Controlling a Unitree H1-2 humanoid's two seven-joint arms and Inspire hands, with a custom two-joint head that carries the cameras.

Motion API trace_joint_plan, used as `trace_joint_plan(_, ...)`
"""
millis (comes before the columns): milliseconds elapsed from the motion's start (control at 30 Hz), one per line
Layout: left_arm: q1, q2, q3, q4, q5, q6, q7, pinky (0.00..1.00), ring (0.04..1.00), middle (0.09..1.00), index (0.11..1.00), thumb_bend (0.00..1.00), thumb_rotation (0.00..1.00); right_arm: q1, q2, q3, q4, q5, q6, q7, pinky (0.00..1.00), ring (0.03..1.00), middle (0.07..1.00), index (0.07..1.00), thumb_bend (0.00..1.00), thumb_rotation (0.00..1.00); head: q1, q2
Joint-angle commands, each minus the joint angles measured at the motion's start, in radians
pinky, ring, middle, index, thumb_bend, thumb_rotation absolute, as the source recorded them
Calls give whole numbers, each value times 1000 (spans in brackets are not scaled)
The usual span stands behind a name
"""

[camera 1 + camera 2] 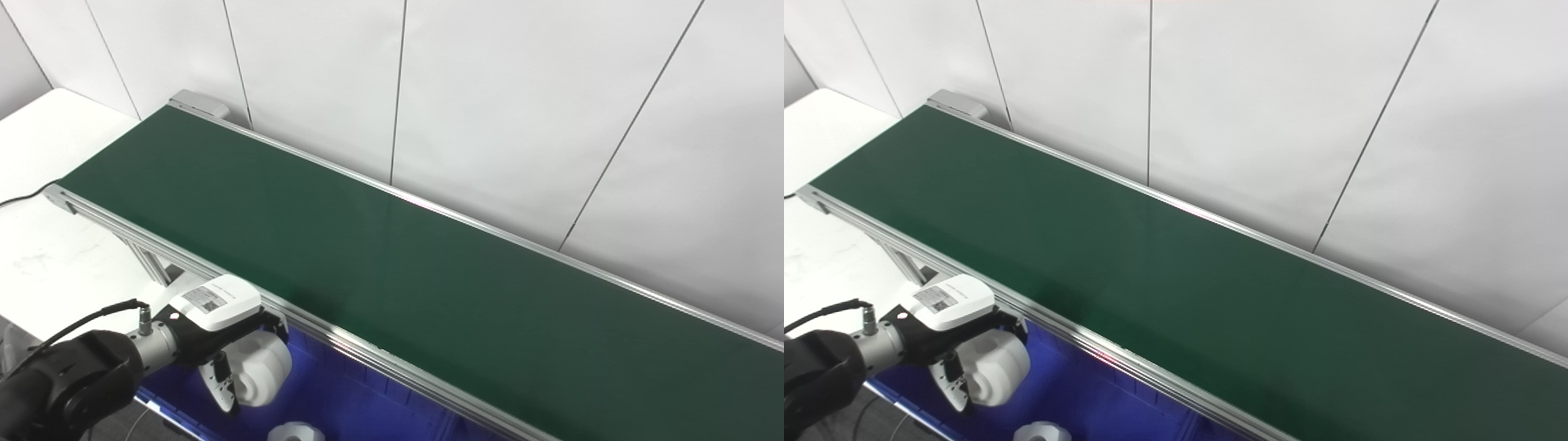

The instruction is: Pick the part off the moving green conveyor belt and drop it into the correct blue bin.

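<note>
Two white parts: one (264,367) clasped by left hand (223,334) over blue bin (343,398); second (296,432) inside bin at 6 o'clock. One green conveyor belt (392,269), bare.

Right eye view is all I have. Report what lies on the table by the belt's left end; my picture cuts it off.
Observer: A black cable lies on the white table. It runs in from the picture's left edge to the near corner of the conveyor frame.
Operator: Now give me the table's near edge on that side.
Observer: The edge shows at the far left, just beyond the black forearm. Something grey lies past it, but I cannot tell what it is.
</note>
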Motion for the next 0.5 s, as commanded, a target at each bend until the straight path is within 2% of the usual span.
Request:
trace_joint_plan(0,1,34,18,-40,13,14,-3,745,819,871,849,1000,463,15,-6,-1,-33,11,-20,8,1000,1000,1000,1000,798,1000,2,1)
trace_joint_plan(133,3,43,22,-52,16,12,-12,747,819,869,852,1000,517,16,-8,1,-36,12,-24,9,1000,1000,1000,1000,787,1000,7,4)
trace_joint_plan(367,16,47,44,-75,-12,-2,-4,734,800,856,839,1000,511,15,-9,4,-38,6,-22,9,1000,1000,1000,1000,784,1000,11,6)
trace_joint_plan(467,24,34,60,-91,-75,-18,25,702,783,838,820,1000,499,15,-8,5,-40,11,-19,9,1000,1000,1000,1000,790,1000,10,8)
